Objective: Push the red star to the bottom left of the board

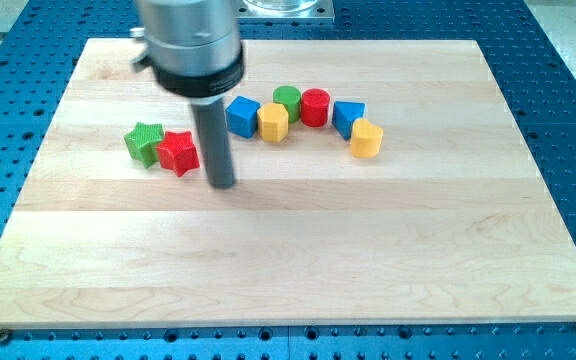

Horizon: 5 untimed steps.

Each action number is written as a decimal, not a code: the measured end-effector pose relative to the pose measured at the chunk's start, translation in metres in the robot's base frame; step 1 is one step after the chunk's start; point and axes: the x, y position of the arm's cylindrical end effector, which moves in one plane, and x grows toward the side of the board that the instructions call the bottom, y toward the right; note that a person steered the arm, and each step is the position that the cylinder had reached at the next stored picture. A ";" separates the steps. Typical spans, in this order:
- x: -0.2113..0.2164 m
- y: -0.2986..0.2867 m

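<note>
The red star [178,152] lies on the wooden board [288,260], left of centre in the upper half. The green star [145,142] touches it on its left. My tip [223,184] is on the board just to the right of the red star and slightly lower, with a small gap between them. The rod rises from the tip into the grey arm housing [190,45] at the view's top.
To the right of the rod lies a curved row of blocks: blue cube [242,116], yellow block [273,122], green cylinder [287,101], red cylinder [315,106], blue block [348,117], yellow block [366,138]. A blue perforated table surrounds the board.
</note>
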 end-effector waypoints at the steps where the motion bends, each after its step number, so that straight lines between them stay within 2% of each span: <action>1: -0.051 -0.020; 2: -0.029 -0.079; 3: 0.040 -0.107; 4: 0.073 -0.101; 5: 0.090 -0.120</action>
